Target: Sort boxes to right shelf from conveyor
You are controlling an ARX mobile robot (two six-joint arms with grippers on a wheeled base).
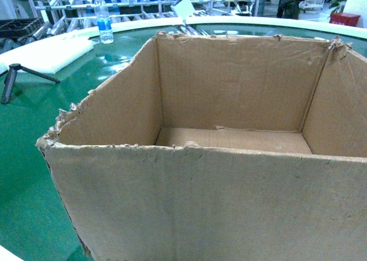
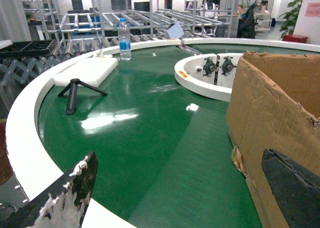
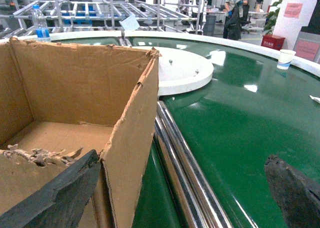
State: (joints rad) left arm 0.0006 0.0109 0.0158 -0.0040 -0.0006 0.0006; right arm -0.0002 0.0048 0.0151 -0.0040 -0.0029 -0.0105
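Observation:
A large brown cardboard box (image 1: 218,158) with ragged torn top edges stands open and empty on the green conveyor (image 1: 23,158), filling most of the head view. Neither gripper shows in the head view. In the left wrist view my left gripper (image 2: 180,193) is open wide; one finger (image 2: 67,198) hangs over the white rim, the other is in front of the box (image 2: 270,118). In the right wrist view my right gripper (image 3: 175,193) is open wide, with the box (image 3: 85,87) corner between its fingers (image 3: 55,200). The shelf is out of view.
On the belt's far left stand a water bottle (image 1: 104,20), a white foam slab (image 1: 51,51) and a black tripod (image 1: 14,77). Chrome rails (image 3: 182,163) run beside the box. A white hub disc (image 3: 182,67) and paper cup (image 3: 285,58) lie beyond. Metal roller racks (image 1: 143,0) line the back.

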